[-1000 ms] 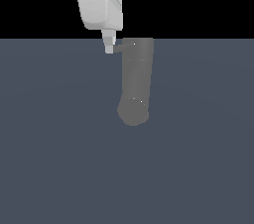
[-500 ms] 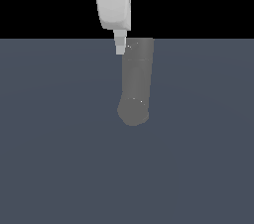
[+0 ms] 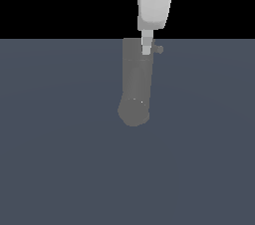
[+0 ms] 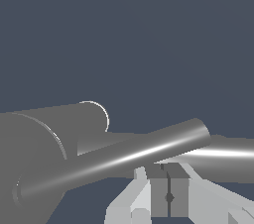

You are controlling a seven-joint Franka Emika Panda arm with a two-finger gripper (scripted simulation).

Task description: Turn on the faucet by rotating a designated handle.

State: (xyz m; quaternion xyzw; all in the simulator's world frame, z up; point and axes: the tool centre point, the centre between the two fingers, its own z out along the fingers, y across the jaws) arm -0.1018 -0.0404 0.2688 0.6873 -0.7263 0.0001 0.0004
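Note:
The faucet [image 3: 135, 87] is a thick matte grey cylinder with a rounded lower end, lying on the dark floor. Its handle [image 3: 159, 49], a thin grey rod, pokes out at the top toward the exterior view's right. My white gripper [image 3: 146, 48] hangs from above with its tip in front of the faucet's top, just beside the handle. In the wrist view the faucet [image 4: 34, 148] fills one side and the handle [image 4: 149, 149] runs as a long rod just past my gripper [image 4: 168, 197]. The fingers meet along a thin seam, with nothing between them.
A flat dark blue-grey floor [image 3: 60, 169] spreads all around the faucet, under a black background. No other objects show.
My gripper has moved toward the exterior view's right, from beside the faucet's top to in front of it. The handle's tip now shows on the right of the faucet's top.

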